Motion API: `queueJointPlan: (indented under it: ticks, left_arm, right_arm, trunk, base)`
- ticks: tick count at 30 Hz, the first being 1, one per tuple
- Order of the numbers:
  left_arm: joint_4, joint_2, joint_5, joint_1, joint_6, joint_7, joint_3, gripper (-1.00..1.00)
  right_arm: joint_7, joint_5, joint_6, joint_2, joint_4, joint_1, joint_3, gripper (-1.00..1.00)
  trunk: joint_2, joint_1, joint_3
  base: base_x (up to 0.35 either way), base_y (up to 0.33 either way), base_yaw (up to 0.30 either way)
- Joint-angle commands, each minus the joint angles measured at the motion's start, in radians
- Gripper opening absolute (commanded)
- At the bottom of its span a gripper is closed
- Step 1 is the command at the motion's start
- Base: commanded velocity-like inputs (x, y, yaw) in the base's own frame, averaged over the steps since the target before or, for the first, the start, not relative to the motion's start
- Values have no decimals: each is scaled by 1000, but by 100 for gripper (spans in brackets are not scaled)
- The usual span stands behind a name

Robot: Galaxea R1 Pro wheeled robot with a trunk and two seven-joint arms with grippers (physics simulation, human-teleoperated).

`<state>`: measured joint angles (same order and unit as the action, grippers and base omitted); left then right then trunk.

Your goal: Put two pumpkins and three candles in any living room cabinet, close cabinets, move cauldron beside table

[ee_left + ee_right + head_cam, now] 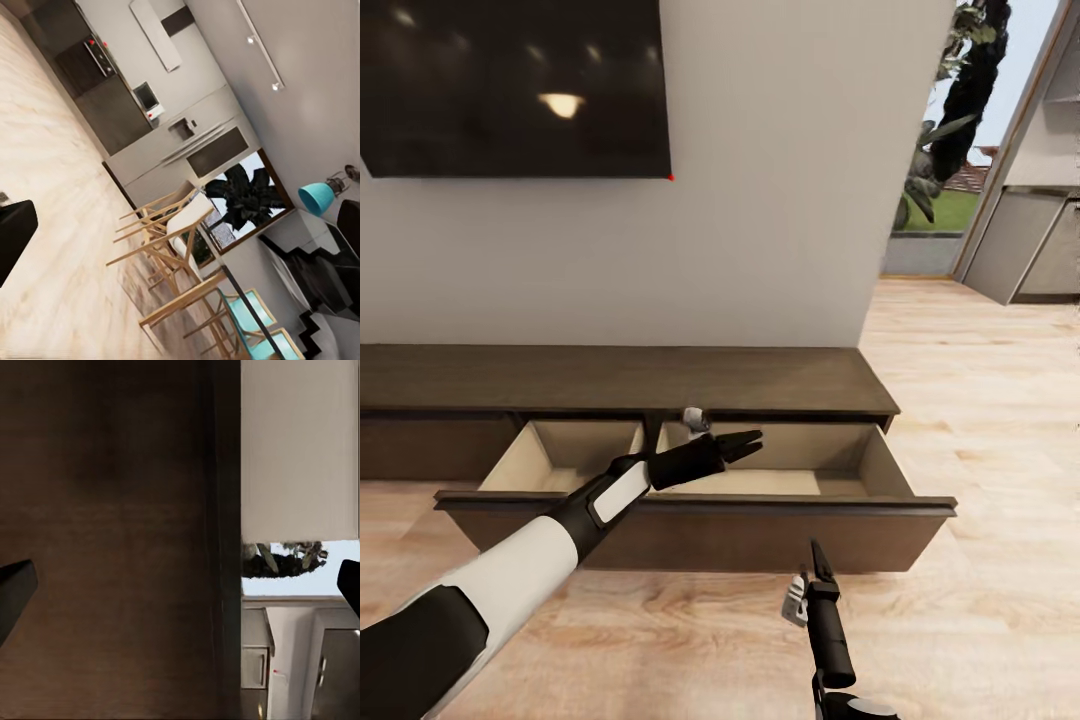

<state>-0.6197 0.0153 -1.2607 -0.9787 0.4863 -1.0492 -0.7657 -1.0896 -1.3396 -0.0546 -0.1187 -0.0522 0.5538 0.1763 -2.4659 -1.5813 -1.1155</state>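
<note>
The left tool hangs over the right part of the open drawer, reaching in from the left; its two black fingers are wide apart and hold nothing; in the left wrist view one dark finger shows at each side edge, and past them are wooden chairs and a far kitchen; that camera looks off to the side, not down into the drawer

The right tool waits low, just in front of the drawer's dark front board and nearer its right end; in the right wrist view its fingers stand wide apart with nothing between them, facing the brown wood of the cabinet

The cabinet runs long from left to right along the wall under the dark screen; its drawer is pulled out toward the robot, with two pale boxes inside; what I can see of them looks bare, though the left arm hides some of the floor of the right one; I see no pumpkin, candle or cauldron here

I think the next job is to shut the drawer or go get more things; to shut it, the push must go straight away from the robot, toward the wall; the right tool is closer to the front board, so it looks like the handier one
</note>
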Motion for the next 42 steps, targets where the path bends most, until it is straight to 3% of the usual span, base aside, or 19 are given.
queueJointPlan:
  ticks: [1, 6, 15, 18, 22, 24, 27, 30, 32, 35, 36, 37, 38, 40, 42]
  left_arm:
    - [0, 0, 0, 0, 0, 0, 0, 100]
    - [0, -1, 0, 0, 0, 0, 0, 100]
    - [2, 3, 1, 2, -1, 1, 0, 100]
    - [52, 1, -5, 3, -45, 5, 1, 100]
    - [104, -2, -32, 2, -66, 8, 37, 100]
    - [111, 5, -34, 1, -68, 8, 67, 100]
    - [106, 17, -29, 0, -70, 9, 73, 100]
    - [107, 29, -25, 0, -71, 12, 73, 100]
    - [104, 63, -24, -2, -68, 14, 69, 100]
    - [111, 77, -6, -1, -67, 21, 54, 100]
    - [120, 80, 24, 1, -66, 27, 33, 100]
    - [147, 83, 76, 2, -63, 29, 3, 100]
    - [184, 83, 103, 5, -63, 30, -11, 100]
    - [235, 83, 120, 15, -63, 30, -21, 100]
    - [280, 83, 134, 33, -66, 31, -38, 100]
  right_arm:
    - [0, 0, 1, 0, 0, 0, 0, 100]
    - [-1, -1, 3, 1, 0, 0, 0, 100]
    - [3, -3, 6, 7, -1, 0, -1, 100]
    - [5, -2, 10, 9, -2, 0, -1, 100]
    - [11, -1, 47, 10, -3, 0, -4, 100]
    - [75, 4, 73, 10, -7, 0, -6, 100]
    - [148, 15, 126, 10, -11, 0, -9, 100]
    - [202, 91, 208, 13, -11, 0, -32, 100]
    - [298, 202, 264, 19, -11, 0, -54, 100]
    - [396, 271, 278, 28, -11, 0, -60, 100]
    - [446, 304, 281, 41, -10, 0, -62, 100]
    - [486, 359, 283, 70, -8, 0, -63, 100]
    - [503, 421, 284, 94, -3, -1, -64, 100]
    - [524, 498, 286, 125, 2, -3, -63, 100]
    - [554, 549, 287, 150, 4, -5, -63, 100]
  trunk:
    - [0, 0, 0]
    - [0, 0, 0]
    - [0, 0, 0]
    - [14, 8, 6]
    - [42, 23, 19]
    - [56, 31, 25]
    - [77, 42, 34]
    - [98, 54, 44]
    - [112, 61, 50]
    - [133, 73, 60]
    - [140, 77, 63]
    - [147, 81, 66]
    - [154, 84, 69]
    - [168, 92, 75]
    - [182, 100, 81]
  base:
    - [-333, 0, 0]
    - [-299, 0, 0]
    - [-21, 0, 0]
    - [0, 0, 0]
    - [0, 0, 0]
    - [0, 0, 0]
    - [0, 0, 0]
    - [0, 0, 0]
    - [0, 0, 0]
    - [0, 0, 0]
    - [0, 0, 0]
    - [0, 0, 0]
    - [0, 0, 0]
    - [0, 0, 0]
    - [0, 0, 0]
